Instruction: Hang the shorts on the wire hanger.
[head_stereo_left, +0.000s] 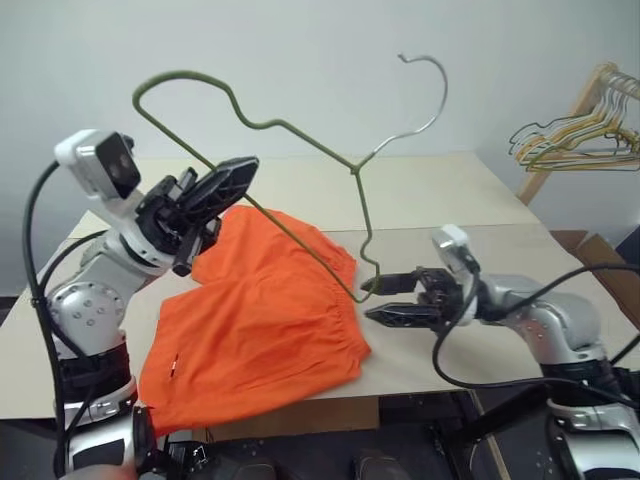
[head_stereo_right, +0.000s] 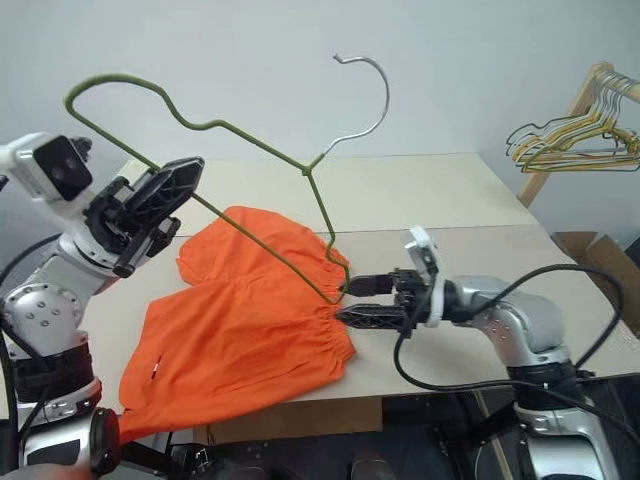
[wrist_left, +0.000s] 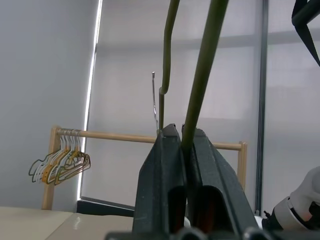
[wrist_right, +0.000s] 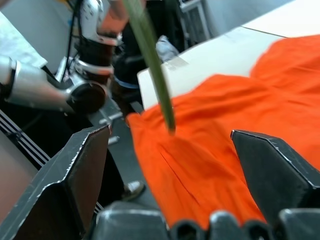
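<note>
One rack behind wire hanger.

Pale room, tan tables, rack to the right

Plain light wall behind; two tan tables pushed together, a seam between them, the near one with a dark underframe; a wooden rack at far right carrying a bunch of yellow and gold hangers; a brown box beside the table's right edge; a tall window with a drawn pale blind, daylight showing at its edge.
</note>
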